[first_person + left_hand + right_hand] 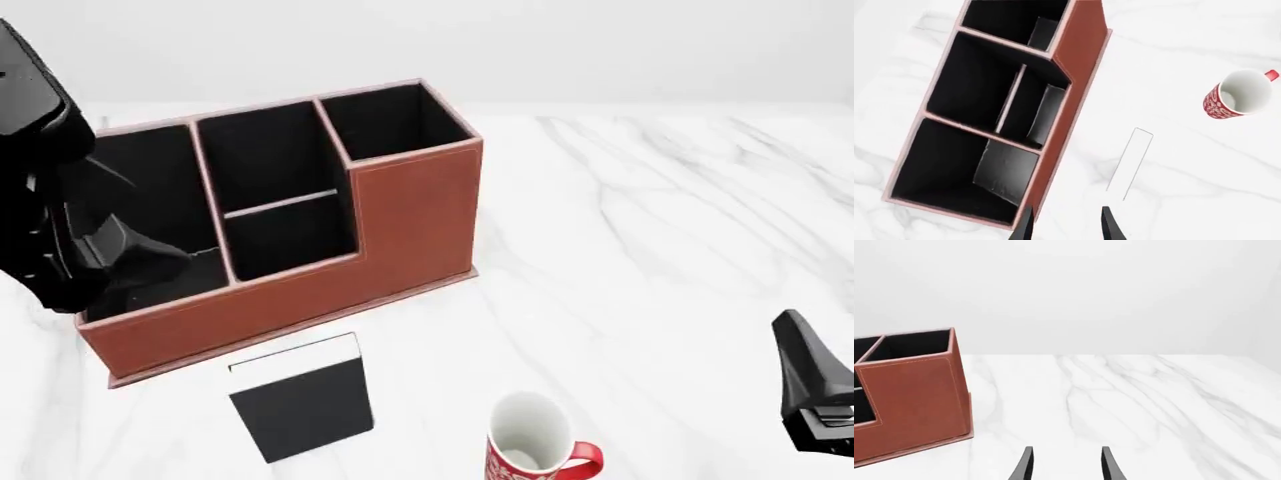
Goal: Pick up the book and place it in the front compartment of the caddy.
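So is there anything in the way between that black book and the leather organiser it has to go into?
Nothing visible. The book stands upright just before the caddy, with only bare table between them. The mug sits off to the side, nearer the right arm.

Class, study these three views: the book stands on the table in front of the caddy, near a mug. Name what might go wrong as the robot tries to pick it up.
1. The book is thin and stands upright on its edge, so a nudge from the left gripper may topple it.
2. The red mug stands close beside the book, so a sideways approach might knock it.
3. The caddy stands just behind the book, and the left arm hangs above it, so a descent could clip its wall.
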Tool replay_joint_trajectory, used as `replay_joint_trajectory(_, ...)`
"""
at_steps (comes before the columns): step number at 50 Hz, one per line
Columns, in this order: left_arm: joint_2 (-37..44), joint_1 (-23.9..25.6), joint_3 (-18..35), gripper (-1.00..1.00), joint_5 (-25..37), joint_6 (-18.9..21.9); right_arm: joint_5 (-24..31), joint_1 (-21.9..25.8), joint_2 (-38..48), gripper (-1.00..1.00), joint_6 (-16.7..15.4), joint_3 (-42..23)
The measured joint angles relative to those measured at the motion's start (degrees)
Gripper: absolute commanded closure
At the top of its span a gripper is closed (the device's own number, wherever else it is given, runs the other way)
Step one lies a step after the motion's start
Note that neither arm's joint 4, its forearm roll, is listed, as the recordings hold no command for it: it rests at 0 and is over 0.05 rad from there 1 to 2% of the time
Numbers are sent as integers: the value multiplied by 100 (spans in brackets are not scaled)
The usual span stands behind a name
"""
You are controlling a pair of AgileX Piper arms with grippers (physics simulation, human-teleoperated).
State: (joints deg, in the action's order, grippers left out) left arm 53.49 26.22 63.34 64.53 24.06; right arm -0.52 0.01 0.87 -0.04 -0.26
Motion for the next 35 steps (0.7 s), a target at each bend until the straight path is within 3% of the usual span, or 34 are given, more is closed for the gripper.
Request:
replay_joint_trajectory(15, 291, 120, -18, -100, 168, 253, 0, 0, 0, -100, 0, 0)
replay_joint_trajectory(35, 634, 609, -240, -100, 97, 155, 0, 0, 0, -100, 0, 0)
